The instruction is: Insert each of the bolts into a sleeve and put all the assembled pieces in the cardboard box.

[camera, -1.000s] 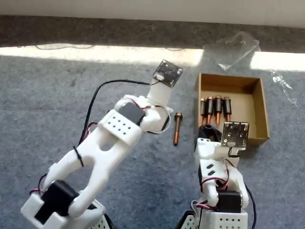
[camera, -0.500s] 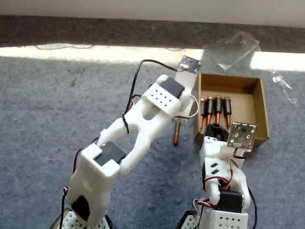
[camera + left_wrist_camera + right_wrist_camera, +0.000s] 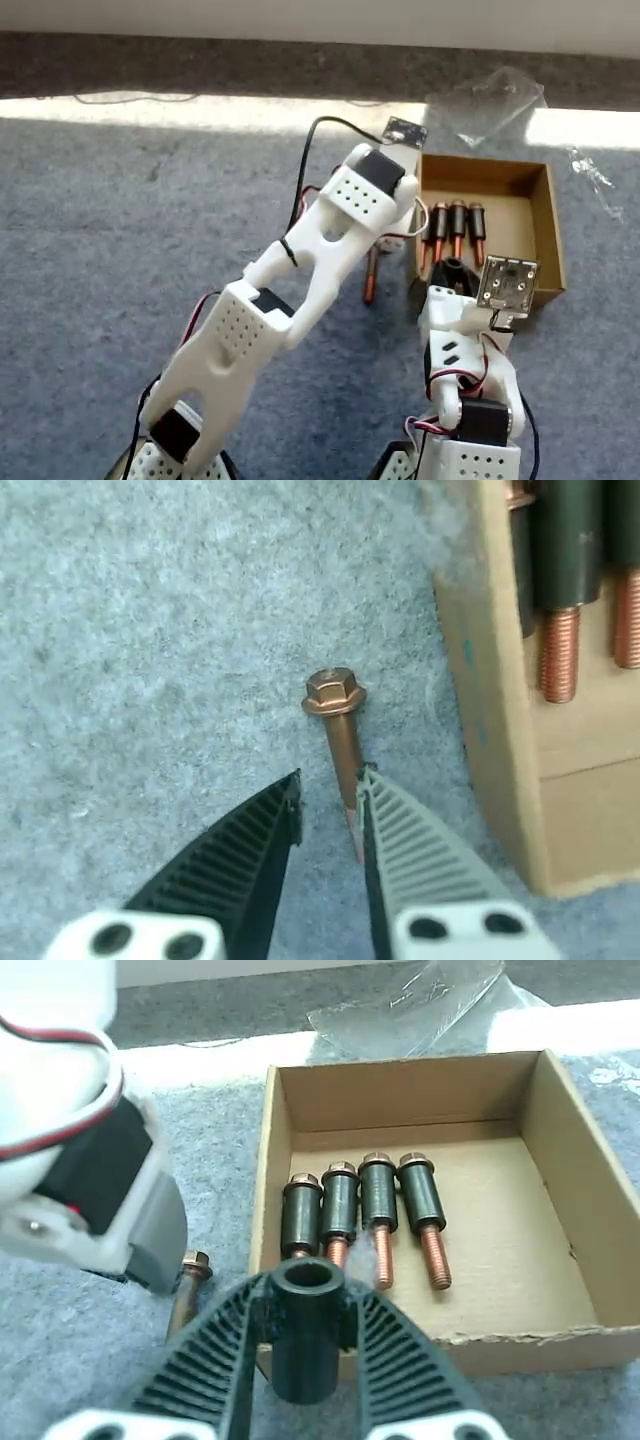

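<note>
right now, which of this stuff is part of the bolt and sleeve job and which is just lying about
Job:
loose bolt
left end effector, open by the bolt
sleeve, held in right end effector
cardboard box
four assembled pieces inside it

Lying about:
clear plastic wrapper
plastic scrap
cable
</note>
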Robot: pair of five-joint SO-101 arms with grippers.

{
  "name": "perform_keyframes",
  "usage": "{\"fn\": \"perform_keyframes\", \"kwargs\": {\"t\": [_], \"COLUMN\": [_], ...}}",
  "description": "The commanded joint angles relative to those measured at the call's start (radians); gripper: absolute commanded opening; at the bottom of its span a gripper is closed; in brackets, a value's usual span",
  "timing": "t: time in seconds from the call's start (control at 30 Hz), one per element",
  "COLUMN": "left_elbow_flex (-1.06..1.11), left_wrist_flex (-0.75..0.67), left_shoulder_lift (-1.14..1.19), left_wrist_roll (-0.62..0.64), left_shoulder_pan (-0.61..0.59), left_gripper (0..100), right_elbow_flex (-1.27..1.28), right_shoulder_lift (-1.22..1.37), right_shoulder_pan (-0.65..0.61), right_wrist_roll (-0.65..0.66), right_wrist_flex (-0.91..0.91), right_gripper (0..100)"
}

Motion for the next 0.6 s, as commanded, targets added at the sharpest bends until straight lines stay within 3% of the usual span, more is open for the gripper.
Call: {"fn": "perform_keyframes", "kwargs": {"t": [0.0, 0.2, 0.57], "left_elbow_flex": [-0.102, -0.108, -0.128], "left_wrist_flex": [0.012, 0.006, -0.017], "left_shoulder_lift": [0.022, 0.079, 0.087], "left_wrist_roll": [0.031, 0.249, 0.249], "left_shoulder_pan": [0.013, 0.004, 0.002], "left_gripper": [9, 9, 9], "right_elbow_flex": [-0.01, -0.01, -0.01], "right_shoulder_lift": [-0.008, -0.008, -0.008], "right_shoulder_pan": [0.012, 0.012, 0.012], "right_wrist_roll": [-0.009, -0.008, -0.005], "right_wrist_flex": [-0.038, -0.038, -0.038], "right_gripper": [0.5, 0.5, 0.5]}}
